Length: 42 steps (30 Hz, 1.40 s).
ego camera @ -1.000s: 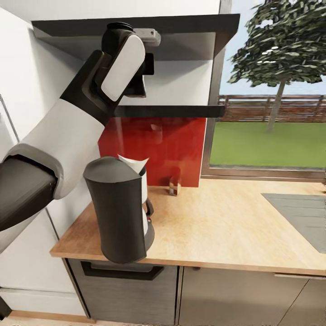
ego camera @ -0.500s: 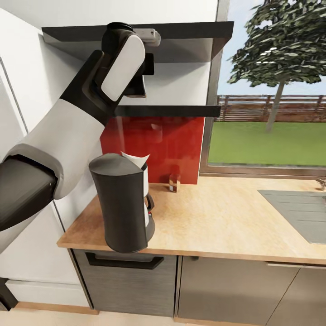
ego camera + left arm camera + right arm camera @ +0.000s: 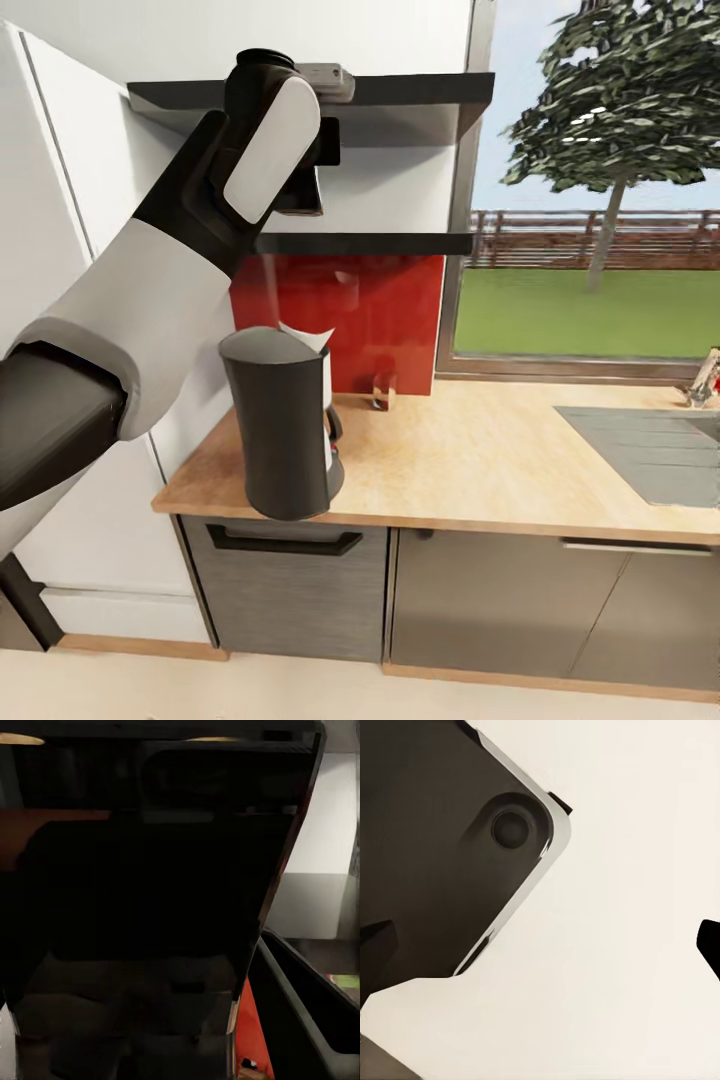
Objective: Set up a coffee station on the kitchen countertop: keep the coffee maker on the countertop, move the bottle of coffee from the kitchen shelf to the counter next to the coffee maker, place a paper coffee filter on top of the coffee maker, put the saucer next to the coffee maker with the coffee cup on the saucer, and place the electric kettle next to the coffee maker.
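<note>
The dark grey coffee maker (image 3: 285, 440) stands at the left end of the light wood countertop (image 3: 480, 460), with the white paper coffee filter (image 3: 305, 338) sticking up from its top. To its right, against the red backsplash, a small dark jar with a brown top stands on the counter: the bottle of coffee (image 3: 383, 392). My left arm is raised, and my left gripper (image 3: 305, 188) hangs between the two black slabs of the kitchen shelf (image 3: 380, 243). Its fingers are lost in shadow. My right gripper (image 3: 544, 941) points at the cream floor, jaws apart and empty.
A grey steel sink (image 3: 650, 450) is set into the countertop at the right, with small items (image 3: 705, 378) behind it. A window (image 3: 590, 200) looks onto a lawn and a tree. White tall cabinets (image 3: 70, 250) flank the counter's left end, and dark cabinets (image 3: 480, 600) stand below.
The whole picture has shifted: the camera has backed away and the counter sits farther off and more to the right. My left arm keeps its raised pose.
</note>
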{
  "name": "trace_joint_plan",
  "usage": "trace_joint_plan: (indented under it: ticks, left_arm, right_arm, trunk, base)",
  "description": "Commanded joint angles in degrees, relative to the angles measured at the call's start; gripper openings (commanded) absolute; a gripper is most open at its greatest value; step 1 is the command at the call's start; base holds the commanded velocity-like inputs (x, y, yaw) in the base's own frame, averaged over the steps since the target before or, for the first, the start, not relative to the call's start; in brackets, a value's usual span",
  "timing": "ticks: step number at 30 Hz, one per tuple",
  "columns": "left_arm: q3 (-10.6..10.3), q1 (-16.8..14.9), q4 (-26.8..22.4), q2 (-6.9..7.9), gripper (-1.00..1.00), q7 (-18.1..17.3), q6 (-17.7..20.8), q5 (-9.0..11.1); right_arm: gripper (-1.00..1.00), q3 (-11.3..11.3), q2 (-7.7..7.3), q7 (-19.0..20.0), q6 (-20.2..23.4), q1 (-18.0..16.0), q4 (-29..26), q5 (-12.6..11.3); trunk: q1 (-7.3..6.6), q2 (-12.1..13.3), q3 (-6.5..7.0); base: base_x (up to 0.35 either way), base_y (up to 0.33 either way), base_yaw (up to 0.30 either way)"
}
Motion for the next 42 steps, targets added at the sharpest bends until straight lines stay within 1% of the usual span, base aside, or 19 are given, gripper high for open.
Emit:
trace_joint_plan:
  ticks: [1, 12, 15, 17, 18, 21, 22, 25, 26, 29, 30, 32, 33, 34, 35, 37, 40, 41, 42]
  left_arm:
    - [-0.1, -0.1, 0.0, 0.0, -1.0, 0.5, 0.1, 0.4]
    - [-0.1, -0.1, -1.3, 0.0, -1.0, 0.1, 0.2, 0.4]
    - [-0.1, -0.1, -3.2, 0.0, -1.0, -0.8, 0.2, 0.5]
    - [-0.1, -0.1, -4.3, 0.0, -1.0, -2.8, 0.2, 0.5]
    - [-0.1, -0.1, -4.7, 0.0, -1.0, -4.9, 0.2, 0.5]
    - [0.0, -0.1, -5.1, 0.0, -1.0, -8.4, 0.2, 0.6]
    - [0.0, -0.1, -5.2, 0.0, -1.0, -10.5, 0.2, 0.6]
    - [0.0, 0.0, -5.3, 0.0, -1.0, -13.6, 0.2, 0.6]
    - [0.0, 0.2, -5.4, 0.0, -1.0, -15.9, 0.3, 0.6]
    - [0.0, 1.1, -5.5, 0.0, -1.0, -19.9, 0.2, 0.6]
    - [0.0, 1.8, -5.5, 0.0, -1.0, -22.7, 0.2, 0.6]
    - [0.0, 2.4, -5.5, 0.0, -1.0, -25.4, 0.2, 0.6]
    - [0.0, 3.0, -5.5, 0.0, -1.0, -28.0, 0.2, 0.6]
    - [0.0, 3.3, -5.6, 0.0, -1.0, -29.4, 0.2, 0.6]
    - [0.1, 4.1, -6.0, 0.0, -1.0, -32.4, 0.2, 0.6]
    - [0.2, 8.1, -10.8, 0.0, -1.0, -38.4, 0.2, 0.5]
    - [0.3, 12.2, -15.9, 0.0, -1.0, -41.3, 0.1, 0.5]
    - [0.4, 15.1, -19.4, 0.0, -1.0, -42.5, 0.1, 0.5]
    - [0.4, 16.2, -20.4, 0.0, -1.0, -42.8, 0.1, 0.6]
  right_arm:
    - [1.0, 0.3, 0.01, 0.3, -0.3, -0.1, 0.2, -0.5]
    - [1.0, 0.3, 0.05, 0.3, -0.3, -0.1, 0.1, -0.5]
    - [1.0, 0.3, 0.01, 0.3, -0.3, -0.1, 0.1, -0.5]
    - [1.0, 0.3, 0.01, 0.3, -0.3, -0.1, 0.1, -0.5]
    - [1.0, 0.3, 0.04, 0.3, -0.3, -0.1, 0.1, -0.5]
    - [1.0, 0.3, 0.04, 0.3, -0.3, -0.1, 0.1, -0.5]
    - [1.0, 0.3, 0.02, 0.3, -0.3, -0.1, 0.1, -0.5]
    - [1.0, 0.3, 0.02, 0.3, -0.3, -0.1, 0.1, -0.5]
    - [1.0, 0.3, 0.02, 0.3, -0.3, -0.1, 0.1, -0.5]
    - [1.0, 0.3, 0.03, 0.3, -0.3, -0.1, 0.1, -0.5]
    - [1.0, 0.3, 0.03, 0.3, -0.3, -0.1, 0.1, -0.5]
    - [1.0, 0.3, 0.03, 0.3, -0.3, -0.1, 0.1, -0.5]
    - [1.0, 0.3, 0.03, 0.3, -0.3, -0.1, 0.1, -0.5]
    - [1.0, 0.3, 0.02, 0.3, -0.4, -0.1, 0.1, -0.5]
    - [1.0, 0.3, 0.02, 0.3, -0.3, -0.1, 0.1, -0.5]
    - [1.0, 0.3, 0.0, 0.3, -0.3, -0.1, 0.1, -0.4]
    - [1.0, 0.4, 0.01, 0.3, -0.3, -0.1, 0.1, -0.4]
    - [1.0, 0.4, 0.02, 0.3, -0.3, -0.1, 0.1, -0.4]
    - [1.0, 0.4, 0.01, 0.3, -0.3, -0.1, 0.1, -0.4]
  trunk:
    - [-0.01, -0.1, -0.09]
    - [-0.01, -0.1, -0.09]
    - [-0.01, -0.1, -0.09]
    - [-0.01, -0.1, -0.09]
    - [-0.01, -0.1, -0.09]
    - [-0.01, -0.1, -0.09]
    - [-0.01, -0.1, -0.09]
    - [-0.01, -0.1, -0.09]
    - [-0.01, -0.1, -0.09]
    - [-0.01, -0.1, -0.09]
    - [-0.01, -0.1, -0.09]
    - [-0.01, -0.1, -0.09]
    - [-0.01, -0.1, -0.09]
    - [-0.01, -0.1, -0.09]
    - [-0.01, -0.1, -0.09]
    - [-0.01, -0.1, -0.09]
    - [-0.01, -0.1, -0.09]
    - [-0.01, -0.1, -0.09]
    - [-0.01, -0.1, -0.09]
  base:
    - [-0.224, 0.0, 0.0]
    - [-0.052, 0.0, 0.0]
    - [-0.002, 0.0, 0.0]
    - [0.0, 0.0, 0.0]
    - [0.0, 0.0, 0.0]
    - [0.0, 0.0, 0.0]
    - [0.0, 0.0, 0.0]
    - [0.0, 0.0, 0.0]
    - [0.0, 0.0, 0.0]
    - [0.0, 0.0, 0.0]
    - [0.0, 0.0, 0.0]
    - [0.0, 0.0, 0.0]
    - [0.0, 0.0, 0.0]
    - [0.0, 0.0, 0.0]
    - [0.0, 0.0, 0.0]
    - [0.0, 0.0, 0.0]
    - [0.0, 0.0, 0.0]
    - [0.0, 0.0, 0.0]
    - [0.0, 0.0, 0.0]
